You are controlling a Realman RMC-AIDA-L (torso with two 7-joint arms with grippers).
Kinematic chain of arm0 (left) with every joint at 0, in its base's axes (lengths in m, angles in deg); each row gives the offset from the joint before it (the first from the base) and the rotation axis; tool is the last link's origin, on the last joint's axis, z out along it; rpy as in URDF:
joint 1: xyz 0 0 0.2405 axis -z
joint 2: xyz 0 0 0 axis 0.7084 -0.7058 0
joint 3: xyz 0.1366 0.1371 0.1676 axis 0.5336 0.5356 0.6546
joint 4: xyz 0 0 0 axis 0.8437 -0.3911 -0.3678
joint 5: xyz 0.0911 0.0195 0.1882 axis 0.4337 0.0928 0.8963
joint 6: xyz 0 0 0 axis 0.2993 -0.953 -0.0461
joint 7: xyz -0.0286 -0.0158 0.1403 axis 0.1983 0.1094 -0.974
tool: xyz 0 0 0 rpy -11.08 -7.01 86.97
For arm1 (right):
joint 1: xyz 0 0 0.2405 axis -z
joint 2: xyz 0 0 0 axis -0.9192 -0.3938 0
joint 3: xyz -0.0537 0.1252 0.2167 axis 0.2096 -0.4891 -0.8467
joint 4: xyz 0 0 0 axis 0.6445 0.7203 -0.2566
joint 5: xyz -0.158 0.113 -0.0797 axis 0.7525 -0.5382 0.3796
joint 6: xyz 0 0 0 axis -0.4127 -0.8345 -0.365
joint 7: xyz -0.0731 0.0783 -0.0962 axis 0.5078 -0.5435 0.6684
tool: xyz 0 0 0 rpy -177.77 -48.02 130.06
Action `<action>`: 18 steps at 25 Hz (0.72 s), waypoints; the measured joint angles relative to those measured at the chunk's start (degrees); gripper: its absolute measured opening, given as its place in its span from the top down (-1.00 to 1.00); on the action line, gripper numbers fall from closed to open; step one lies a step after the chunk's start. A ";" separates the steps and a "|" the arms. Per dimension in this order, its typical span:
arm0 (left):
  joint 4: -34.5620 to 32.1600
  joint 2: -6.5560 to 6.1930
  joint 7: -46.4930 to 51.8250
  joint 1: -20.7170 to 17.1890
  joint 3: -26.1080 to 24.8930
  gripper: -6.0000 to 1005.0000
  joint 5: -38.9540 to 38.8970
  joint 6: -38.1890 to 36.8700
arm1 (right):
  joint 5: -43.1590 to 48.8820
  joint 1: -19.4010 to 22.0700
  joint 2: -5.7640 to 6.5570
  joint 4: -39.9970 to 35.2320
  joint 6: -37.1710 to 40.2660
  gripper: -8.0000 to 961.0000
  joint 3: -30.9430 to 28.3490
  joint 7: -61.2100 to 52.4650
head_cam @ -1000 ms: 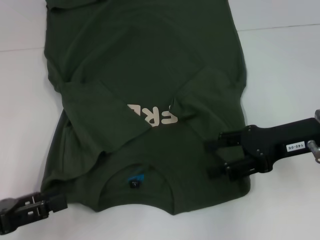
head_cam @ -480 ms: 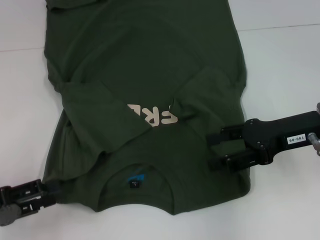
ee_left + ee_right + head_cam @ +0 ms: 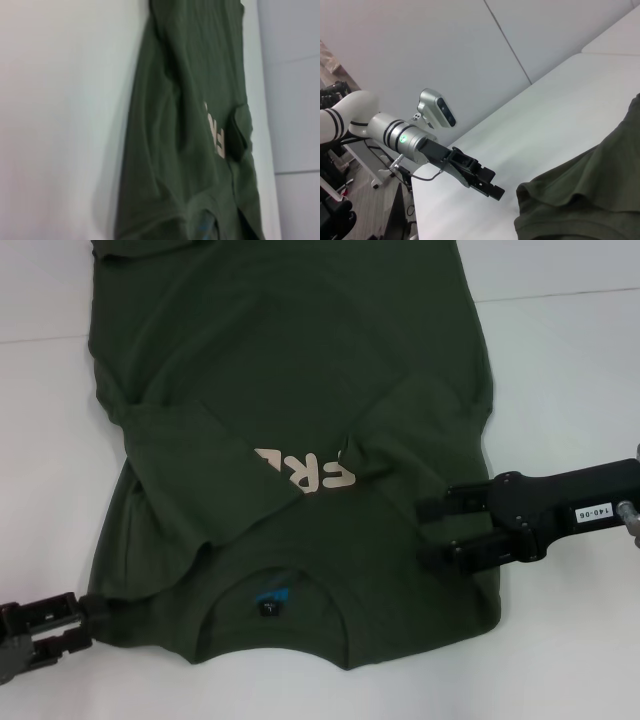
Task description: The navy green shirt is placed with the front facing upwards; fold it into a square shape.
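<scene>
On the white tabletop (image 3: 560, 360) the shirt (image 3: 300, 390) lies front up, collar toward me, both sleeves folded inward, my right end effector (image 3: 432, 531) spread over its shoulder, my left end effector (image 3: 88, 620) just beside the opposite shoulder corner, fingers spread, holding nothing.

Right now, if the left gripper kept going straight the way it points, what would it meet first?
Probably the navy green shirt: the left gripper, open, points at its near shoulder corner, though height above the cloth is unclear.
</scene>
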 joint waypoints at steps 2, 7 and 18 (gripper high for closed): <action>0.00 -0.08 0.03 0.15 0.05 -0.43 0.01 1.07 | 0.00 -0.14 0.00 0.00 -0.03 -0.93 -0.13 -0.07; 0.16 -0.21 0.25 0.70 0.12 -0.43 1.25 5.06 | -0.01 -0.41 0.00 0.00 -0.39 -0.93 -0.17 -0.81; 2.94 -0.70 0.37 2.25 0.77 -0.43 2.62 9.77 | -0.01 -0.29 0.00 0.12 -1.05 -0.93 -0.18 -0.94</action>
